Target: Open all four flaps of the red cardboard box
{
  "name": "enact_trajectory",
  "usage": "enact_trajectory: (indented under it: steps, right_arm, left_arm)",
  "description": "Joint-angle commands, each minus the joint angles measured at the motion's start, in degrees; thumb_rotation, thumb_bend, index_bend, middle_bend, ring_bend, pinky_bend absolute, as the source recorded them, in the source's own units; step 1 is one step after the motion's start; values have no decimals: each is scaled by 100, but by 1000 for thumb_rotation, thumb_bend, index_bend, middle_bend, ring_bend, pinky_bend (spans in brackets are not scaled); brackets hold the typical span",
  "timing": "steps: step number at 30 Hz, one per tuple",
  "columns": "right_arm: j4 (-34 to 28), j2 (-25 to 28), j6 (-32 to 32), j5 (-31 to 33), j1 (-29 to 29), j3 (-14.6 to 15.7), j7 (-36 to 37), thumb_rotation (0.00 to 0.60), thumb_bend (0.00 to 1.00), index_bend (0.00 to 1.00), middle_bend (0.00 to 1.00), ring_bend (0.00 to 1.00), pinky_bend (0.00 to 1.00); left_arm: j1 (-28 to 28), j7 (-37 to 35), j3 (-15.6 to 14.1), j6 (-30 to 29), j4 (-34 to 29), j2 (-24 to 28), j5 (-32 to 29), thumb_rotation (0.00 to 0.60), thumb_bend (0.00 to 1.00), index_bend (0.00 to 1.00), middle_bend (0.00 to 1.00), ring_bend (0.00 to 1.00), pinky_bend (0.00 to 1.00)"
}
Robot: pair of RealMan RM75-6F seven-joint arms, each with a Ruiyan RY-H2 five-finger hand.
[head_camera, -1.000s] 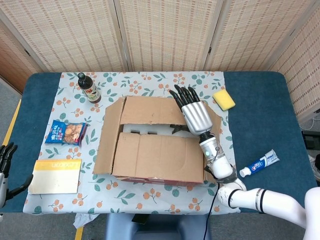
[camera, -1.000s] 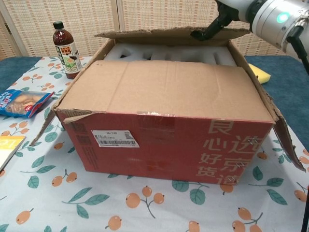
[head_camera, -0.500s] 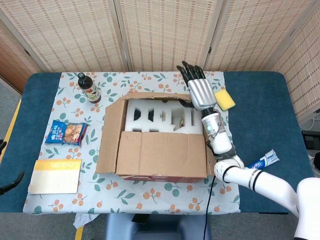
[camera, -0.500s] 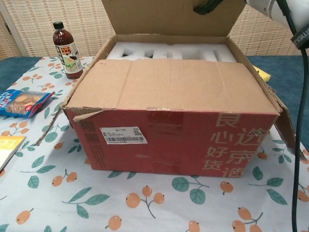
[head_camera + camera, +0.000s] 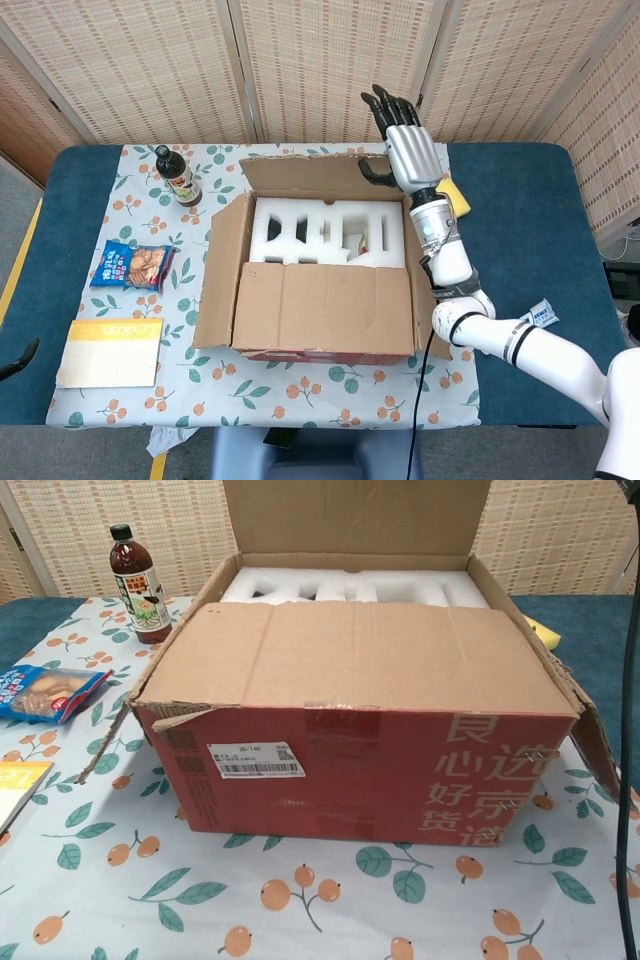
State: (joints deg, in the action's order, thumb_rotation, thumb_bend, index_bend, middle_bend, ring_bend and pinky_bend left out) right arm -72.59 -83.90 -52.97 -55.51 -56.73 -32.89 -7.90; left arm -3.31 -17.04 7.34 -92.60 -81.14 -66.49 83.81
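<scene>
Rear flap raised upright; front flap remained closed.

Within the last second the right hand swung the rear flap of the box from nearly flat over the opening to upright, exposing the white foam inside. The hand stood at the flap's right end with its fingers extended and spread and its thumb hooked against the flap face, gripping nothing. The box sat mid-surface on the patterned cloth, and both side flaps were already folded outward. The front flap lay flat over the near half. The left hand was only partly in view, at the left edge. Judged progress: three flaps open, leaving the front flap as the final step.
</scene>
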Motion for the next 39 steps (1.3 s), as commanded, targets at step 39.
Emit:
enact_trajectory:
  steps: [39]
  right_arm:
    - [-1858, 1872, 1152, -736, 1226, 686, 3497, 600, 394, 0, 0, 117, 258]
  left_arm:
    - [-38, 383, 123, 307, 32, -94, -332, 600, 336, 0, 81, 0, 0]
